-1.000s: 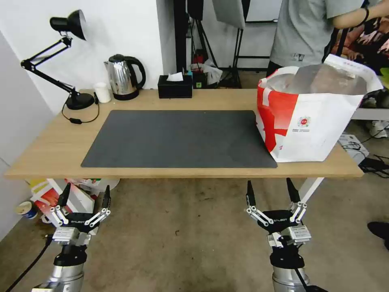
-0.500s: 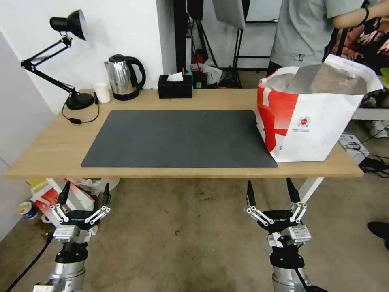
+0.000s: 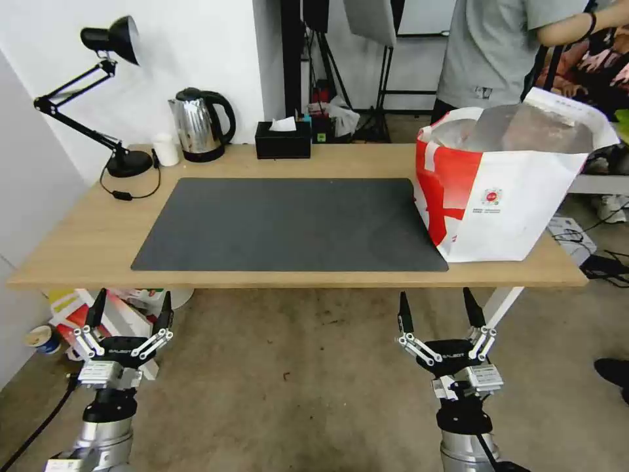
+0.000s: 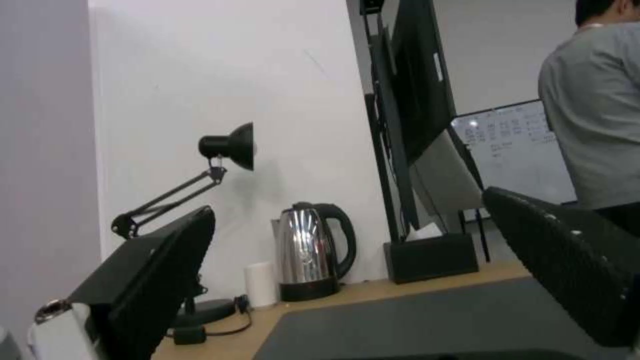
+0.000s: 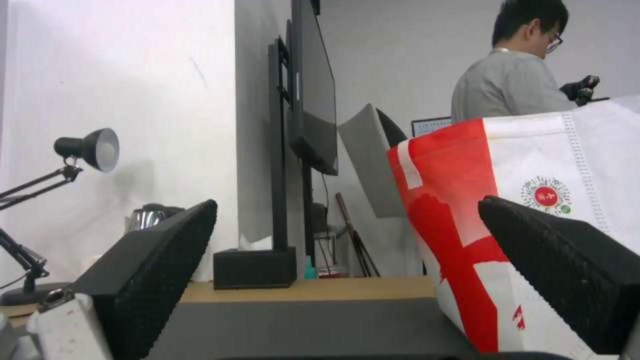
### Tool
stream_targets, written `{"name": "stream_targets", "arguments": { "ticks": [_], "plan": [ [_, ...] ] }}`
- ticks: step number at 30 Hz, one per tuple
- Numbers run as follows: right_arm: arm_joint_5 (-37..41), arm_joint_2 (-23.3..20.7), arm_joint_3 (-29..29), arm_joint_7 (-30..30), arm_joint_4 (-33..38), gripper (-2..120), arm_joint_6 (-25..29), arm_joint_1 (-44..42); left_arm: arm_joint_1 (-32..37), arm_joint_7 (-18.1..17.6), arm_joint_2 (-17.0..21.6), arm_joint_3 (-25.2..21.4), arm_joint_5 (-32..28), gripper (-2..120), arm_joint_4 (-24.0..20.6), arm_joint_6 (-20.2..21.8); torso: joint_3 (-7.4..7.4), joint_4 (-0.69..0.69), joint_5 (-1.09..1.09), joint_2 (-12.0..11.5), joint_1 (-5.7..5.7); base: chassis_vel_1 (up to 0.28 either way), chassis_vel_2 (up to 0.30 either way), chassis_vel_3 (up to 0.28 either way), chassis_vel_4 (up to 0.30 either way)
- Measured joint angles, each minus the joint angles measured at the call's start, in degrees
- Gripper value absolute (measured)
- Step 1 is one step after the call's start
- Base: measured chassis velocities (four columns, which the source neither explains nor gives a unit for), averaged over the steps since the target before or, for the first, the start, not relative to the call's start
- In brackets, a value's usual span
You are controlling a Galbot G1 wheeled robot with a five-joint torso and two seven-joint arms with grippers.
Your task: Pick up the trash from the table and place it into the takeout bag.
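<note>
— Grippers? Where are they?
— Left gripper (image 3: 129,310) and right gripper (image 3: 437,309) hang below the table's (image 3: 92,242) near edge, both spread wide, holding nothing.
— And the takeout bag (image 3: 504,190)?
— Upright at the table's right end, overlapping the dark mat's (image 3: 288,223) corner.

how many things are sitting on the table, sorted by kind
lamp: 1
kettle: 1
small white cylinder: 1
tissue box: 1
mat: 1
takeout bag: 1
total: 6
</note>
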Motion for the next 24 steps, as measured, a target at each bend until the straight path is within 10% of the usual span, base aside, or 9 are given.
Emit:
{"name": "stream_targets", "arguments": {
  "ticks": [24],
  "plan": [
    [0.0,0.0,0.0,0.0,0.0,100,0.0,0.0,0.1,-0.2,-0.3,0.3,0.2,100,0.0,-0.1,0.0,0.0,0.0,0.0,0.0,0.0,0.0,0.0,0.0]
  ]
}}
